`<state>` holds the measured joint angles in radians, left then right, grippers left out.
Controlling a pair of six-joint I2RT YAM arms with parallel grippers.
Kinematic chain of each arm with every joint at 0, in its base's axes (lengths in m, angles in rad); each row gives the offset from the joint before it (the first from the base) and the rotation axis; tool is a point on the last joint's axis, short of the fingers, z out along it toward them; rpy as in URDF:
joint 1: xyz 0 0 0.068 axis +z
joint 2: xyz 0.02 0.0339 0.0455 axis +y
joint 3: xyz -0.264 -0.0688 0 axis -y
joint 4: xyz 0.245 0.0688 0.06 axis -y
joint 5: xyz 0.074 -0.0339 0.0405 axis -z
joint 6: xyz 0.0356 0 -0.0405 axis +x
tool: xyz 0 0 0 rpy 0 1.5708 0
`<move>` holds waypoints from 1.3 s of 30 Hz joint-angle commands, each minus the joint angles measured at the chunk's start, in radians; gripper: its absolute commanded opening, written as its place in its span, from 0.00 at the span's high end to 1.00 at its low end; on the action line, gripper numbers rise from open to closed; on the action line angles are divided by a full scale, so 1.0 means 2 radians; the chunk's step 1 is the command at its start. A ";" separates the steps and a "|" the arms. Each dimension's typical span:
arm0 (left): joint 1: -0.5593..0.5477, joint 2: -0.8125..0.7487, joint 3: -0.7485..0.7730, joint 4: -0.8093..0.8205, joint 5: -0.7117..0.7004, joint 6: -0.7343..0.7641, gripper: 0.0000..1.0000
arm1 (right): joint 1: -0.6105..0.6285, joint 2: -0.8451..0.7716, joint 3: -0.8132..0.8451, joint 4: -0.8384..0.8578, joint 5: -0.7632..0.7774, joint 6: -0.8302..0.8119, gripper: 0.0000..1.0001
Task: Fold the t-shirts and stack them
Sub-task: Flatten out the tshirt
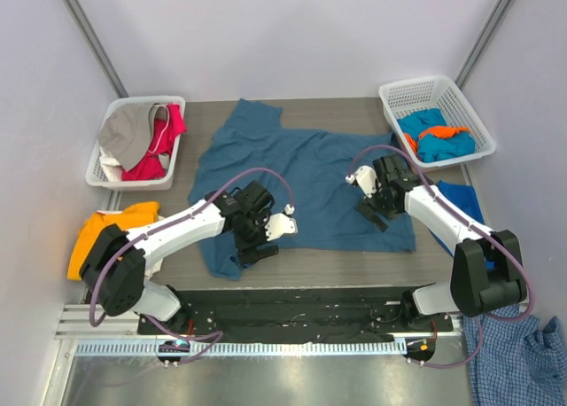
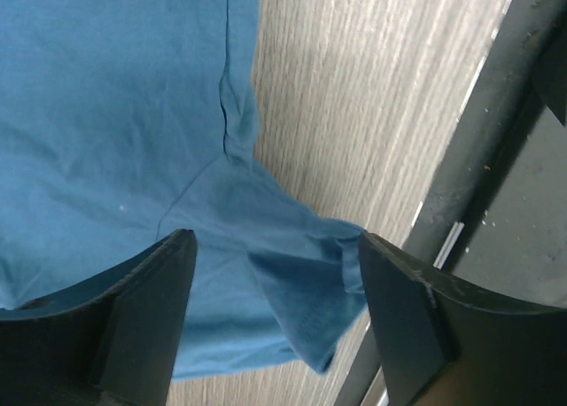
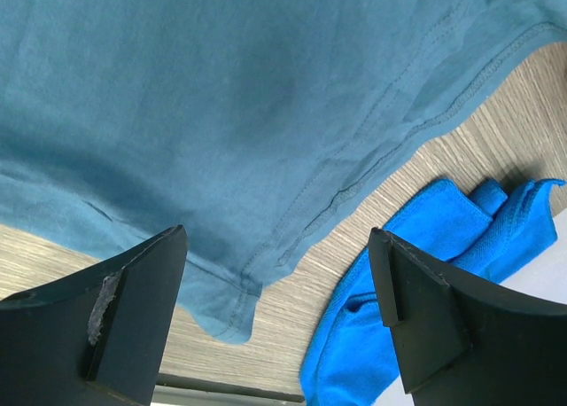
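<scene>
Two end effectors hang over one teal tee (image 1: 301, 167), which lies spread flat across the middle of the desk (image 1: 337, 266) with its collar toward 9 o'clock. The left end effector (image 1: 255, 246) is at the tee's 7 o'clock corner. The right end effector (image 1: 374, 211) is over its 4 o'clock side.

From the top, neither finger gap can be read; the wrist views settle it. In the left wrist view the end effector is released, fingers (image 2: 142, 317) spread wide. A rumpled, folded-over corner of the tee lies between them, close to the desk's near edge. In the right wrist view the end effector is also released, fingers (image 3: 425, 308) wide apart above the stitched hem. Whether either one touches the cloth I cannot tell.

The right wrist view also shows a blue tee (image 3: 399, 273) crumpled just beside that hem, with a strip of bare wood between them. From the top, this tee sits at 3 o'clock and is partly hidden by the right arm.

Only the top view takes in the rest. An orange tee (image 1: 97, 233) lies at 8 o'clock beside the left arm. At 10 o'clock the left basket (image 1: 106, 177) holds a grey tee (image 1: 128, 127) and a red tee (image 1: 166, 136). At 2 o'clock the right basket (image 1: 425, 85) holds turquoise and orange cloth. A checked shirt (image 1: 523, 353) lies off the desk at 5 o'clock.
</scene>
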<state>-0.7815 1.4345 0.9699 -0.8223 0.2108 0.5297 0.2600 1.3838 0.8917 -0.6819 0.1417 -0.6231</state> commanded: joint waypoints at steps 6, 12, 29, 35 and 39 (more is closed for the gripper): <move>-0.003 0.039 -0.009 0.041 0.017 -0.012 0.44 | 0.002 -0.020 -0.003 0.000 0.005 -0.003 0.09; -0.010 0.050 -0.017 0.048 0.013 -0.018 0.66 | 0.003 -0.024 -0.008 0.001 0.001 -0.003 0.09; -0.132 0.038 -0.028 -0.002 -0.072 -0.030 0.96 | 0.003 -0.017 -0.022 0.011 0.006 -0.002 0.09; -0.142 0.033 -0.027 0.007 -0.095 -0.034 0.62 | 0.003 -0.018 -0.021 0.010 0.012 -0.005 0.09; -0.142 -0.007 -0.042 0.047 -0.143 -0.036 0.45 | 0.002 -0.014 -0.020 0.011 0.012 -0.005 0.09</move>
<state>-1.0611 1.5158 0.9058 -0.7860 0.0311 0.4702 0.2600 1.3655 0.8417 -0.6777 0.1482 -0.6266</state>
